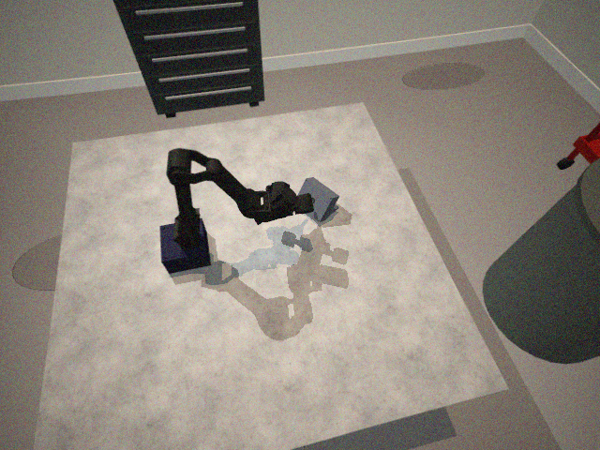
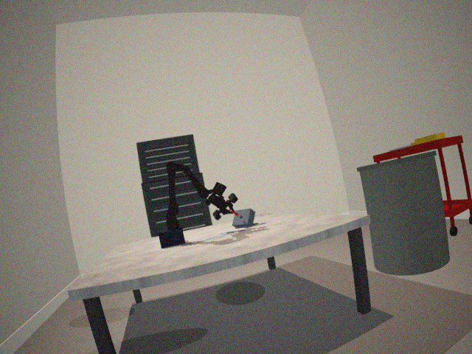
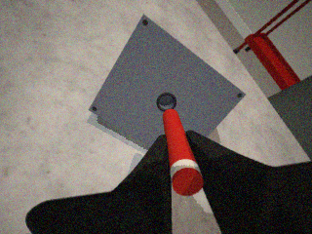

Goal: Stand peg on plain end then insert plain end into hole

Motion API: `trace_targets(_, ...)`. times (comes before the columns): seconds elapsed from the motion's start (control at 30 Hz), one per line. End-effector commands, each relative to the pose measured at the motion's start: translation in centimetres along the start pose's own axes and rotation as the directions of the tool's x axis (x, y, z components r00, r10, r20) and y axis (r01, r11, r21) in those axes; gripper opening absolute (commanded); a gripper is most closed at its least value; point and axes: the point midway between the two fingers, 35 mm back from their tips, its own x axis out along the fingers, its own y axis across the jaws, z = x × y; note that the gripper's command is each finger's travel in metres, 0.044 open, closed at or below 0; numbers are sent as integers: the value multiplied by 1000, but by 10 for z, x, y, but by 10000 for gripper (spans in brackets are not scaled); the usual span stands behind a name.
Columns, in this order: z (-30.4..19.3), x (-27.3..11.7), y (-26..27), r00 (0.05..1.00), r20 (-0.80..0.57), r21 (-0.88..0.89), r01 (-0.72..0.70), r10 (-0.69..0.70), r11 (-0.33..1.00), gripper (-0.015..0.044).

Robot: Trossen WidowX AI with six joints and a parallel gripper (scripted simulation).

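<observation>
Insertion seems to be the step in hand, and you probably have the standing and regrasping behind you, though these pictures cannot prove it. Your gripper (image 1: 304, 203) (image 2: 226, 208) (image 3: 175, 138) is clamped on the red peg (image 2: 234, 212) (image 3: 178, 138), near its white band (image 3: 184, 165). The peg is above the table (image 1: 232, 378) (image 2: 213, 262), with the plain end toward the sloped panel (image 1: 317, 197) (image 2: 243, 218) (image 3: 161, 73). In the wrist view this end appears just beside the hole (image 3: 167, 101); whether it touches the face, you cannot tell. Next, I think, you should centre the tip, match the peg's tilt to the hole, and only then push straight until it stops. If you push off centre, the tip may catch on the hole's rim. The panel stands well inside the table edges, and behind the gripper, toward the arm base (image 1: 187, 251) (image 2: 172, 238), you have open room for a straight retreat after release.
</observation>
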Motion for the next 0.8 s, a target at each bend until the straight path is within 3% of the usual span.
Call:
trace_targets(0.0, 1, 3, 0, 1000, 2, 3, 3, -3, 1000, 0)
trace_targets(0.77, 1, 28, 1, 1000, 7, 0, 3, -3, 1000, 0)
